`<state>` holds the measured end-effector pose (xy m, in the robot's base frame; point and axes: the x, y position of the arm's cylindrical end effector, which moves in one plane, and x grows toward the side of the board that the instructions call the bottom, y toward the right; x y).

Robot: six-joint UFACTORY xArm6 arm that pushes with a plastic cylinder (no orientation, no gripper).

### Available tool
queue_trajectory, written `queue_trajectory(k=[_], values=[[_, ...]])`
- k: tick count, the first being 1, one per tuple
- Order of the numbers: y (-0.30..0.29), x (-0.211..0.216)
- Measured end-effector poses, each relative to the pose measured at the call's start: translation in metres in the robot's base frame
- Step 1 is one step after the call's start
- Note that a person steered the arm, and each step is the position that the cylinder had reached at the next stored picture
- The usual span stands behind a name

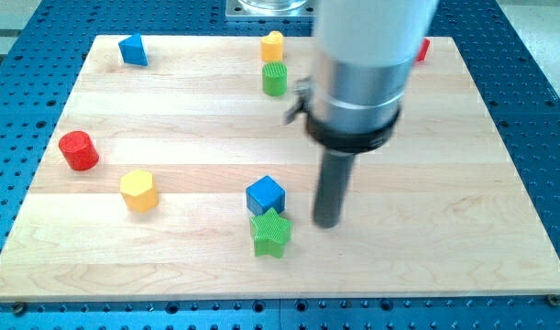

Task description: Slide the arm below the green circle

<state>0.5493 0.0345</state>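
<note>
The green circle (274,80), a short green cylinder, stands near the view's top centre, just below a yellow block (273,45). My tip (327,223) rests on the wooden board (170,119) well below the green circle and a little to its right. The tip is just right of the blue cube (266,195) and the green star (269,233), not touching either. The arm's wide grey body hides the board area right of the green circle.
A red cylinder (78,150) and a yellow hexagon (138,191) sit at the view's left. A blue block (132,49) is at the top left. A red block (422,49) peeks out behind the arm at the top right.
</note>
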Motion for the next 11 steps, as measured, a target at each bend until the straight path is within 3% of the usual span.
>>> queue_trajectory(k=[1, 2, 3, 5, 7, 9, 11], values=[[-0.060, 0.012], [-0.090, 0.060], [-0.016, 0.068], [-0.008, 0.068], [-0.135, 0.014], [-0.068, -0.135], [0.027, -0.246]])
